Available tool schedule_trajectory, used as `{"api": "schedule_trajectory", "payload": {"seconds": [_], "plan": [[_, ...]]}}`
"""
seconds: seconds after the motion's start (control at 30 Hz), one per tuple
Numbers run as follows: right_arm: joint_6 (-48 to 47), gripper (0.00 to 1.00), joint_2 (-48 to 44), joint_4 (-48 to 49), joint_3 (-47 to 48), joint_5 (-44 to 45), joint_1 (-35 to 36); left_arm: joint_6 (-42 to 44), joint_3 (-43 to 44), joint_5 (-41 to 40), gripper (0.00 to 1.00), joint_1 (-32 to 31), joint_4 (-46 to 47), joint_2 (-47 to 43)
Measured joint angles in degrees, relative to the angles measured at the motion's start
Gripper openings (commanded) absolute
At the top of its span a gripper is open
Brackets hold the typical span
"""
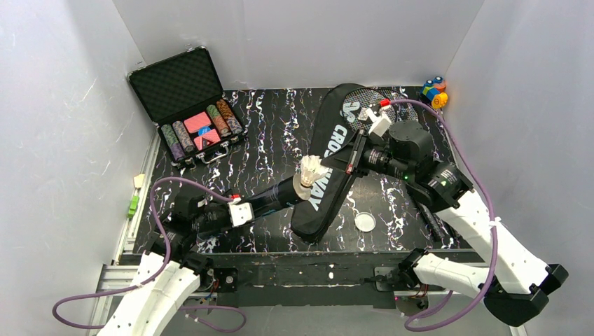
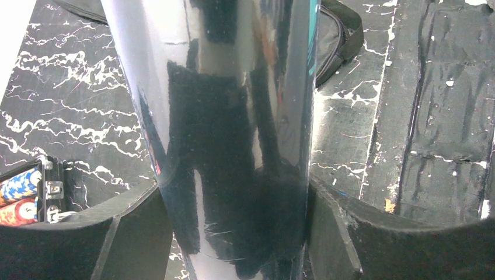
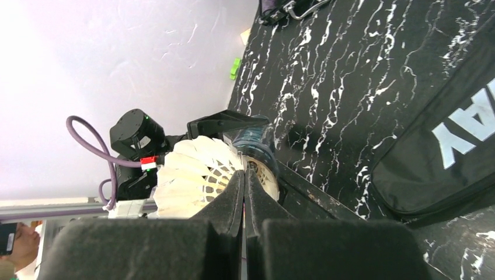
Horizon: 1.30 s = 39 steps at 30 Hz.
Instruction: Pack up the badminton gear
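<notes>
My left gripper (image 1: pixel 246 208) (image 2: pixel 233 233) is shut on the long dark glossy tube (image 1: pixel 277 197) (image 2: pixel 233 116), which lies tilted with its mouth toward the right. A white feather shuttlecock (image 1: pixel 310 169) (image 3: pixel 192 175) sticks out of that mouth (image 3: pixel 264 174). My right gripper (image 1: pixel 335 166) (image 3: pixel 244 175) is shut, its tips against the shuttlecock at the tube's rim. The black CROSSWAY bag (image 1: pixel 329 185) (image 3: pixel 443 151) lies under both. A strung racket head (image 1: pixel 368 105) shows at the bag's far end. A small round lid (image 1: pixel 365 222) lies flat on the table.
An open black case of poker chips (image 1: pixel 189 105) (image 2: pixel 20 195) stands at the back left. Colourful toy blocks (image 1: pixel 434 92) sit in the back right corner. White walls close in the table on three sides. A bag edge (image 2: pixel 338 35) shows beside the tube.
</notes>
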Motion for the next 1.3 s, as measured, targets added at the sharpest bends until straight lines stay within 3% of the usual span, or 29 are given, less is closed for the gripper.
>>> {"api": "schedule_trajectory", "payload": {"seconds": [0.4,0.83,1.07,1.3], "plan": [[1.68,0.01,-0.04,10.43,-8.98,1.36,4.61,-1.62,0.00,-0.07,0.18,0.00,0.26,0.07],[2.89,0.01,-1.27,12.90,-12.00,5.05,5.66,-4.39,0.66,0.61,0.18,0.00,1.36,0.13],[2.73,0.30,-1.64,12.87,-12.41,5.18,6.45,-5.77,0.66,0.81,0.18,0.00,2.51,0.15],[2.38,0.41,-1.73,12.79,-13.20,5.16,7.37,-6.32,0.66,1.05,0.18,0.00,3.37,0.15]]}}
